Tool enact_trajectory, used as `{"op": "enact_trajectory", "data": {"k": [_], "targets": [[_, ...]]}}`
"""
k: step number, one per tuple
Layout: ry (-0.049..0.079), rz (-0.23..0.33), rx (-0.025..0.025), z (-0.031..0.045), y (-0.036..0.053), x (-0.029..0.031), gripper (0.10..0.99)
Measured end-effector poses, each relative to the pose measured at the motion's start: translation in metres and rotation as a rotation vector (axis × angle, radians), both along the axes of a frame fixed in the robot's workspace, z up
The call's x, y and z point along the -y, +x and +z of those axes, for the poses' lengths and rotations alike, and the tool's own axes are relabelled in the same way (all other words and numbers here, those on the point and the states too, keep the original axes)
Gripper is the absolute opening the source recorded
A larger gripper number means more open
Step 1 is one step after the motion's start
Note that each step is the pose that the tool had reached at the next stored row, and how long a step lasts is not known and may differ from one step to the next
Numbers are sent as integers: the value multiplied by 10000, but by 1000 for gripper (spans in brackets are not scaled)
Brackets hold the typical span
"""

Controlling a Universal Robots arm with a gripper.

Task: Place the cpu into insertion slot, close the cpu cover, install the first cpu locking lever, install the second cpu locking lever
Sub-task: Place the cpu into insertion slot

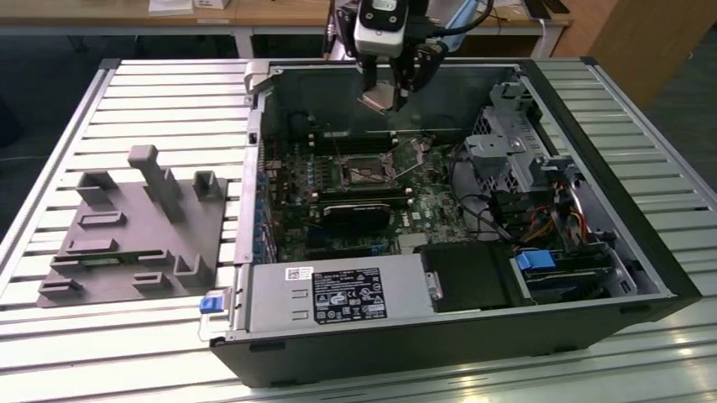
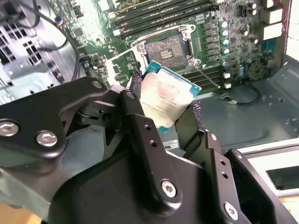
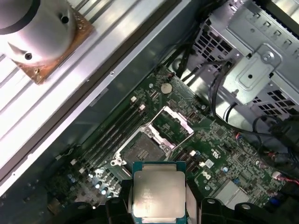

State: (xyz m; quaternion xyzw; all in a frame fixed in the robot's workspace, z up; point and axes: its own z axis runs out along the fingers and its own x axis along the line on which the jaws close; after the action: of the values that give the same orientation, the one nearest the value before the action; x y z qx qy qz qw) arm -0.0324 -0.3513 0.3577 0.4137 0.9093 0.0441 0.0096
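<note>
A: Logging the gripper [image 2: 166, 106] first: fingers [image 2: 136, 93] pressed onto two opposite edges of the cpu [image 2: 164, 99], clamped on it in both wrist views.

B: Confirmed. Facing of the cpu?

A: Dull metal top turned toward both wrist cameras, green border showing round it. Square, so no long axis to log. Held in the air over the open computer case [image 1: 471, 348], well apart from the insertion slot [image 3: 142, 151] below.

B: Noting the insertion slot as bare, with the dark contact field exposed inside the silver rim.

A: Agreed. Finding the cpu cover [image 3: 176, 122] swung up and open at one side of the slot. Seeing one thin locking lever [image 2: 205, 76] angled away beside it.

B: Further out: green circuit board [image 3: 224, 154] around the slot, long black memory slots [image 3: 117, 134] just beside it. In the exterior view, case lying on a slatted table [image 1: 134, 101], grey fixture [image 1: 134, 227] toward the exterior view's left.
</note>
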Motion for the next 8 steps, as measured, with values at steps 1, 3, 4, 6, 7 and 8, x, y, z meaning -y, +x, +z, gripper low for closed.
{"op": "enact_trajectory", "data": {"k": [1, 3, 4, 6, 7, 8], "targets": [[0, -157, -1, -5, 0, 0, 537], [-1, -482, -5, -14, 0, 0, 537], [-2, -636, -6, -18, 0, 0, 537], [-2, -938, -9, -28, 0, 0, 537], [-4, -1080, -14, -32, 0, 0, 537], [-4, -1220, -19, -37, 0, 0, 537]]}}
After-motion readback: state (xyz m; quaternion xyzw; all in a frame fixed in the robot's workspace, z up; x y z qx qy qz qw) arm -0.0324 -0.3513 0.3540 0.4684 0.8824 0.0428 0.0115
